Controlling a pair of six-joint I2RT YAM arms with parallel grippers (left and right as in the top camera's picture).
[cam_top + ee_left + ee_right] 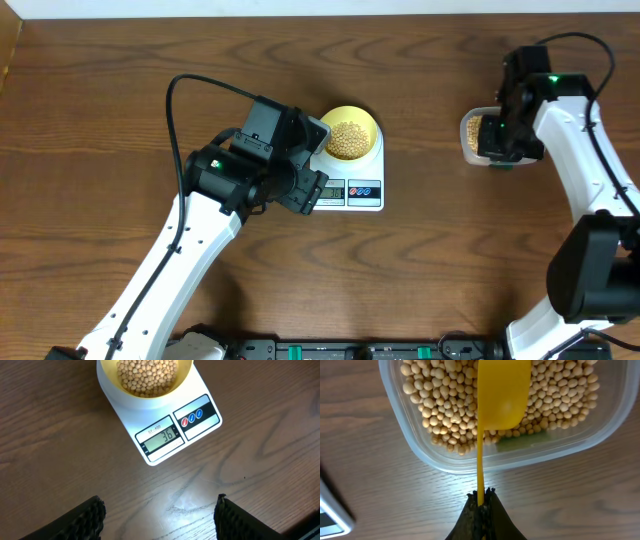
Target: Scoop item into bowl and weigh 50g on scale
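Right fingers (465, 522) on scoop (502, 395), blade forward

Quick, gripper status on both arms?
Left gripper: open, empty.
Right gripper: shut on the yellow scoop handle.

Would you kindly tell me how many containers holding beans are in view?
2. The pale-yellow bowl sits on the white scale, mid-view; the clear tub lies at the right, beneath the yellow scoop that the right gripper holds. Others may be hidden.
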